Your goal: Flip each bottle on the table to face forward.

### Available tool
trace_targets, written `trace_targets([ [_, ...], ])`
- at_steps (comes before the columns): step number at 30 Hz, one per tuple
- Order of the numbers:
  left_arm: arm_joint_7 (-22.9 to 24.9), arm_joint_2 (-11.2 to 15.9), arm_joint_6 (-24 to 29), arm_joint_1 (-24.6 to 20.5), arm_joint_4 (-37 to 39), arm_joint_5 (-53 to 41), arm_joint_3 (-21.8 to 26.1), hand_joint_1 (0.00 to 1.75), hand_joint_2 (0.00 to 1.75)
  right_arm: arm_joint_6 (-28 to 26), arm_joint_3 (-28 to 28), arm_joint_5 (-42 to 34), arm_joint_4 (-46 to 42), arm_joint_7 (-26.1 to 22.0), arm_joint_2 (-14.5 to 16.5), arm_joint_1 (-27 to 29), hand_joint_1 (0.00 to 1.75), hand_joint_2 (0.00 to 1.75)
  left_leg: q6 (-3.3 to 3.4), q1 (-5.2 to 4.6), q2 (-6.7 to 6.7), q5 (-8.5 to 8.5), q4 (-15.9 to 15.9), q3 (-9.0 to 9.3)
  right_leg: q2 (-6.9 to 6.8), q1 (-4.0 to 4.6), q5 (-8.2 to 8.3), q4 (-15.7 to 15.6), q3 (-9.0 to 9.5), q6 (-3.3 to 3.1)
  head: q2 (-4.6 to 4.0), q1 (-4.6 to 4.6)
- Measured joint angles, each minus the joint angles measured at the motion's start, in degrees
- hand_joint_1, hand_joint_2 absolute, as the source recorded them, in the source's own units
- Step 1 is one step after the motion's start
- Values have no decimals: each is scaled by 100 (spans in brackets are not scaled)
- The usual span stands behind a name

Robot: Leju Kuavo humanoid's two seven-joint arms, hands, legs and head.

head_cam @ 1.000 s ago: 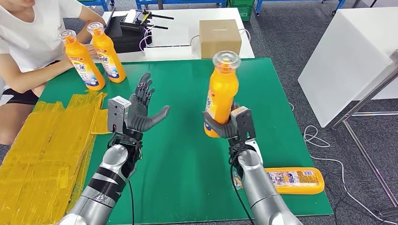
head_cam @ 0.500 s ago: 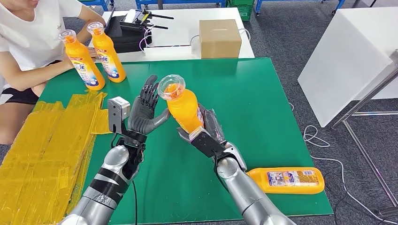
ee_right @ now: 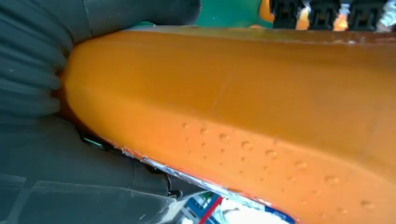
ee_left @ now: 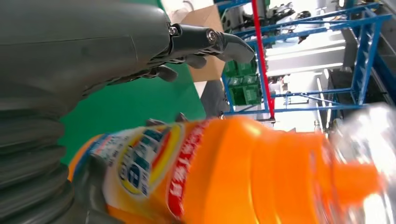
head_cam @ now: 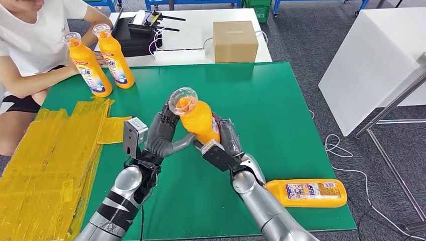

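Since a moment ago, the left hand [head_cam: 162, 131] has closed in on the tall orange plastic bottle with a clear cap [head_cam: 195, 118], and the bottle leans a little further toward it. The right hand [head_cam: 224, 144] grasps the bottle around its lower body, above the green table [head_cam: 281, 105]. The left hand's fingers extend beside the bottle's neck and its thumb reaches under the body; it does not grip yet. In the left wrist view the bottle's label [ee_left: 140, 163] faces that hand. Beside the right forearm, a second orange bottle [head_cam: 307, 193] lies flat. Well beyond the left hand, two upright orange bottles [head_cam: 103, 60] stand before a seated person [head_cam: 30, 45].
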Motion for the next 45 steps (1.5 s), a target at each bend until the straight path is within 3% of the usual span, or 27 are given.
trace_targets([
  [17,-6,2,104,43,-135,-86,-198,0,175,46,-93,-365,-210,-61,0,153,175,175,0,1,-1,0,0,0,-1,1,0,0,0,0,0,1],
  [28,-8,13,166,46,-135,-185,-255,0,175,-338,-493,-709,-410,4,14,210,175,175,0,1,0,0,0,-1,-1,0,0,0,0,0,0,1],
  [42,-6,8,165,43,-135,-205,-344,0,175,-411,-487,-371,-326,5,125,207,175,175,0,2,0,0,0,-1,-1,1,0,1,-1,0,0,1],
  [45,4,1,151,25,-133,-206,-379,0,175,-414,-175,159,-252,60,190,202,175,175,0,1,0,0,-1,-2,-1,1,0,1,-1,0,0,1],
])
